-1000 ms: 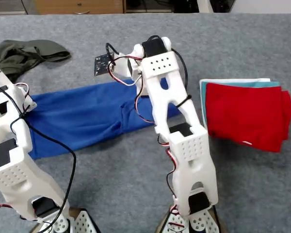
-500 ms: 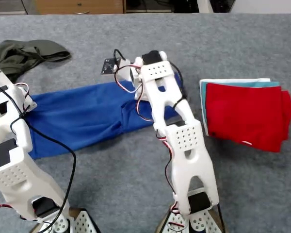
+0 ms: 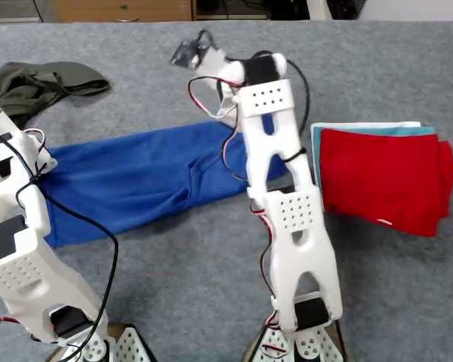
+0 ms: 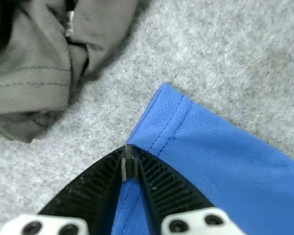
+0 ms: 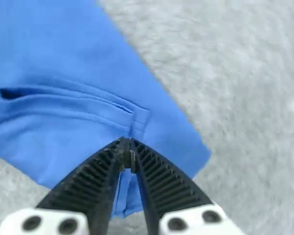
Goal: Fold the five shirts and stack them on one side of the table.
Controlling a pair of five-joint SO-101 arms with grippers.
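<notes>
Since the earlier frames, the right arm [image 3: 275, 151] has swung its wrist from above the blue shirt [image 3: 128, 181] toward that shirt's far edge. Check the right claw [image 5: 126, 155]: its jaws are pressed together over the shirt's stitched fold, and you cannot tell whether cloth is caught. Check the left claw [image 4: 129, 164]: it pinches the shirt's hem just beside a corner. An olive shirt [image 3: 38, 83] lies bunched beyond that corner. A folded red shirt [image 3: 381, 181] lies near the blue shirt's opposite end.
</notes>
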